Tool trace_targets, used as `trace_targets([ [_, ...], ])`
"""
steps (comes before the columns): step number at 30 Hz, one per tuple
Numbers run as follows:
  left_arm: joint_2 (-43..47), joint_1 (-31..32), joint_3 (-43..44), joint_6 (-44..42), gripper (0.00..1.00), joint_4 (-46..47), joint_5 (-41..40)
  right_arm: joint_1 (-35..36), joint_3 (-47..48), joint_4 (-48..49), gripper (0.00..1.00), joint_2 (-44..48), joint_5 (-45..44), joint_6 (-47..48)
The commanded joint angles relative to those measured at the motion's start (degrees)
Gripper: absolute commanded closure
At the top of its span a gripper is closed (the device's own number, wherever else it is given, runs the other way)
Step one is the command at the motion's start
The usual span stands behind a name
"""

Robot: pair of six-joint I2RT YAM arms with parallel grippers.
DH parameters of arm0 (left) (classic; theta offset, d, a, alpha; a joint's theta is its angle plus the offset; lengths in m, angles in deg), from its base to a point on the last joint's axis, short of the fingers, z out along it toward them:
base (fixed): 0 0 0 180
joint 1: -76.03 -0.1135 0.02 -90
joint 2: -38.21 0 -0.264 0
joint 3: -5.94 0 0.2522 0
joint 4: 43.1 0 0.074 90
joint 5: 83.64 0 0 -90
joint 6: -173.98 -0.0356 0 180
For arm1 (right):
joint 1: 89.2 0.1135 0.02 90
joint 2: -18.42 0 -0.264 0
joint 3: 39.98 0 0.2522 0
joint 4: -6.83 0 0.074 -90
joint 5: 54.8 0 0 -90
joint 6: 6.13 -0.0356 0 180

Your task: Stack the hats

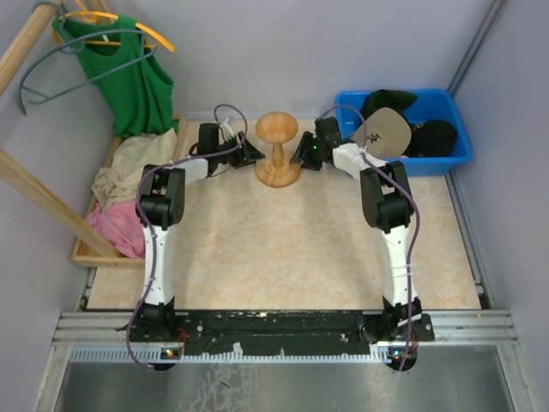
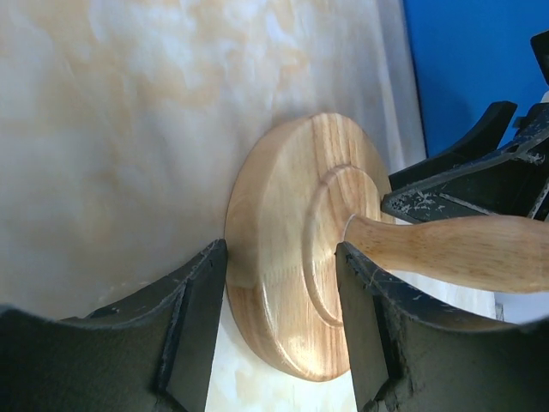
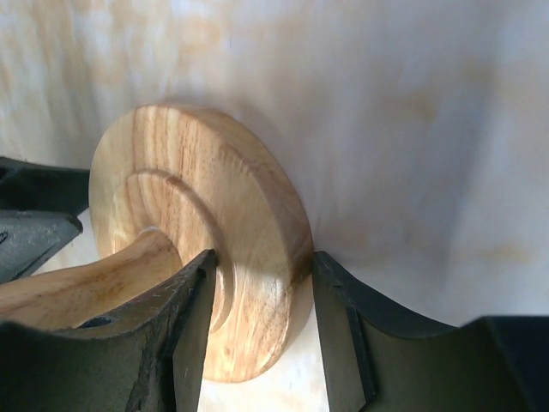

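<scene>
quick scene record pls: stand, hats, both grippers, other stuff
stand: wooden hat stand, upright on table, nothing on it
hats: tan fabric cap and dark caps in blue plastic bin; none stacked
left gripper: clamps the stand's disc base
right gripper: clamps the base's opposite side
elsewhere: green sleeveless top on hanger; cream and pink cloths in wooden tray

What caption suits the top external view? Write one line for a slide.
Left tool and right tool grip the wooden hat stand at its base; caps wait in the blue bin.
</scene>
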Motion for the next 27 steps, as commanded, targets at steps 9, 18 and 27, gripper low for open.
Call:
trace_targets([
  [9, 11.85, 4.22, -17.0, -9.14, 0.4, -19.17, 0.55, 6.0, -29.51, 0.05, 0.52, 18.19, 4.42, 1.36],
  [18, 26.35, 6.01, -38.68, -7.81, 0.4, -14.81, -3.44, 6.02, -44.54, 3.13, 0.52, 30.03, 4.12, 1.1],
  [27, 31.85, 6.89, -43.7, -7.38, 0.4, -14.69, -6.61, 6.02, -49.04, 5.06, 0.51, 34.06, 3.7, -0.37],
])
